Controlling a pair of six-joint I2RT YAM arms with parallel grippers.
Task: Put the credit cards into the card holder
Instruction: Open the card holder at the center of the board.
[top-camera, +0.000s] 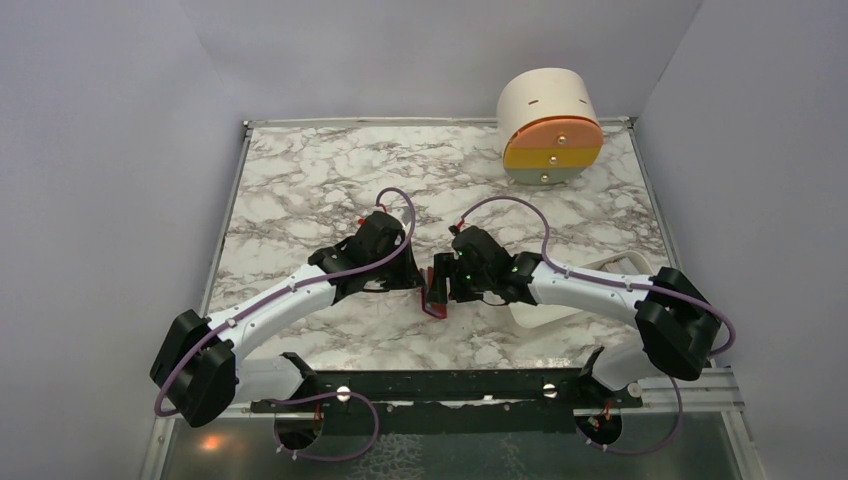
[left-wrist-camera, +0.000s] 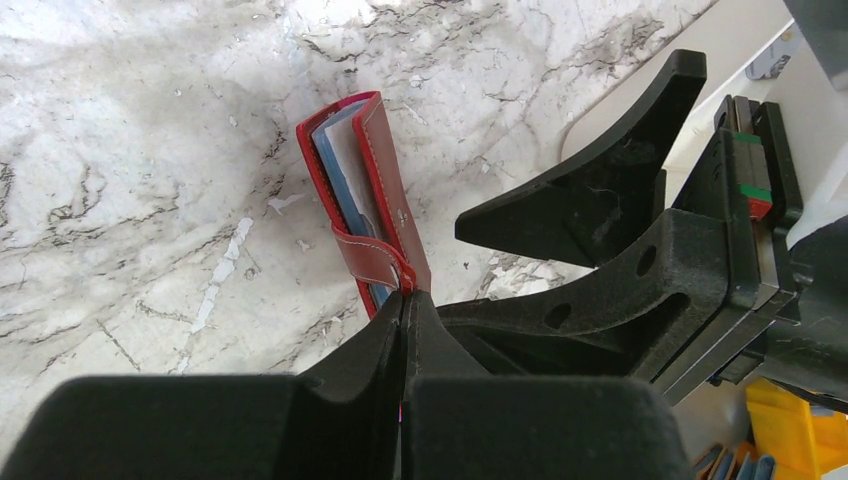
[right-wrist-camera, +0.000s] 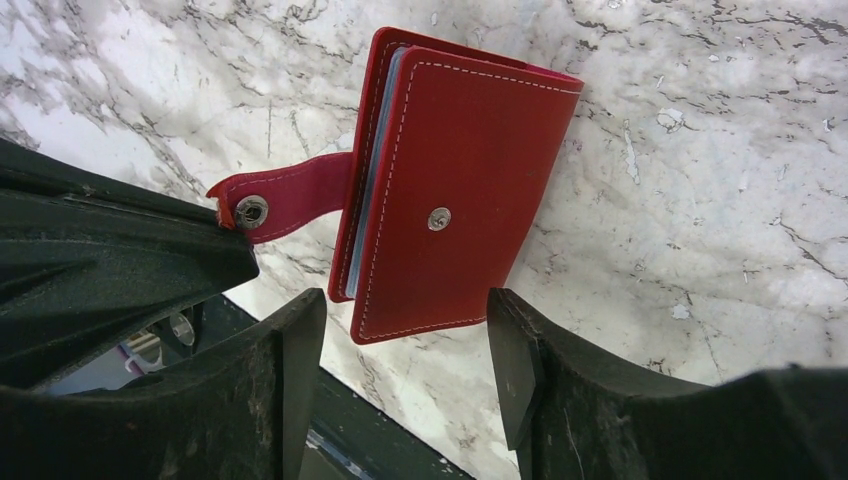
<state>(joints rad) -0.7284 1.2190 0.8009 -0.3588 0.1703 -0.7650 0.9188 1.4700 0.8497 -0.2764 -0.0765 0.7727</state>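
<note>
There is one card holder (right-wrist-camera: 450, 200) with two snap studs on it, one on its strap and one on its cover; of the credit cards (left-wrist-camera: 345, 170) only one, blue, can be counted between its covers, and how many more cannot be told. Two arms each end in one two-fingered gripper, the left gripper (left-wrist-camera: 405, 300) and the right gripper (right-wrist-camera: 405, 310). On the one marble table (top-camera: 300, 180) stand one round drawer unit (top-camera: 540, 100) with three drawers, each with a single knob, and one white tray (top-camera: 605, 262)

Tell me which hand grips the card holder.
The left hand, pinched shut on the strap of the card holder; the right hand stands open.
</note>
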